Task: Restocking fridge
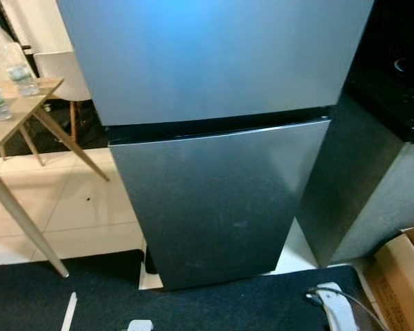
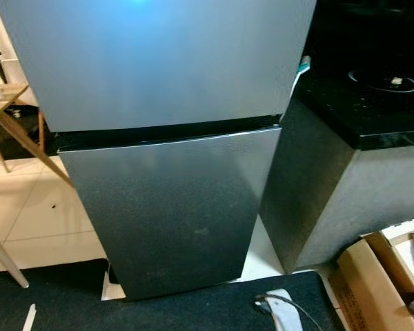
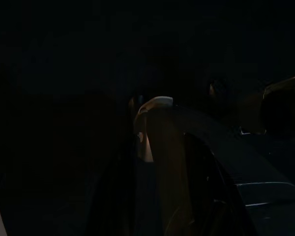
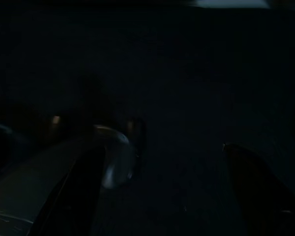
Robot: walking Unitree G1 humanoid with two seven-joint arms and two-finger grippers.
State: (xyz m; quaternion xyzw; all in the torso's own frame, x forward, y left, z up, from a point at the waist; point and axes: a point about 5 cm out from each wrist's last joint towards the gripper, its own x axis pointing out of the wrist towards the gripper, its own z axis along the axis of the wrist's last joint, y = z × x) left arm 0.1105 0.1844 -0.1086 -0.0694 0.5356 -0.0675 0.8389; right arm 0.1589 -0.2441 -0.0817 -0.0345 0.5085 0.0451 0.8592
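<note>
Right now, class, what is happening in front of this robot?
The robot stands facing a grey two-door fridge, both doors shut. Nothing is being handled here. Water bottles stand on a wooden table to its left, a dark counter sits to its right, and cardboard boxes lie on the floor.

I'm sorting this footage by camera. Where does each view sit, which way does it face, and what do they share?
Left eye view: on the head, facing forward and down at the closed fridge, wooden table with bottles on the left.
Right eye view: same head, same fridge, black counter and cardboard boxes on the right.
Left wrist view: on the left wrist; very dark.
Right wrist view: on the right wrist; very dark.
Both eyes share the fridge.
</note>
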